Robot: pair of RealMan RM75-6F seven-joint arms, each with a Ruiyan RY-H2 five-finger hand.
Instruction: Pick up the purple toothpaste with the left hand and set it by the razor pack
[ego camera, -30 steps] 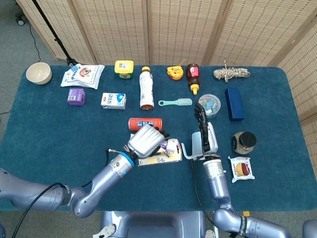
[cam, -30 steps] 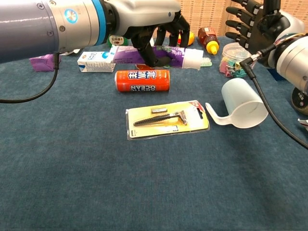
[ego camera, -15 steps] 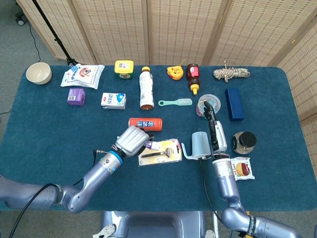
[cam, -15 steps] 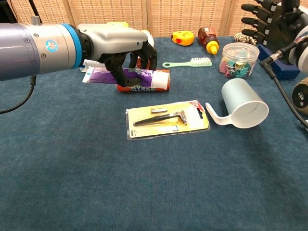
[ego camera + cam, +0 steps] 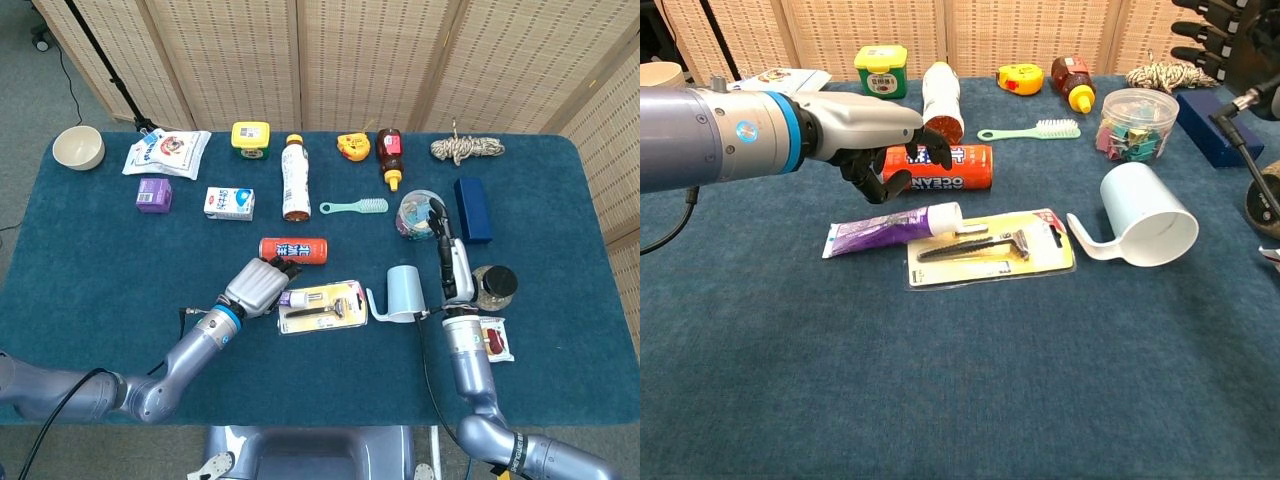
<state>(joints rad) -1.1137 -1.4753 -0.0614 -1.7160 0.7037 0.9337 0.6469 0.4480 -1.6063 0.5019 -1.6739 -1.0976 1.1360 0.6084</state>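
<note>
My left hand (image 5: 875,150) is hovering empty over the table with fingers loosely apart and curled down, and my right hand (image 5: 450,262) is up with fingers spread, holding nothing. The purple toothpaste (image 5: 892,228) is a soft flat tube with a white cap, lying on the blue cloth with its cap touching the razor pack (image 5: 990,247), a yellow-backed card under clear plastic. Just behind sits an orange can (image 5: 940,167) reading "OCEAN" upside down.

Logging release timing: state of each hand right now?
Left hand: open, holding nothing; purple toothpaste lies on the table below it.
Right hand: open, fingers extended, holding nothing.
</note>
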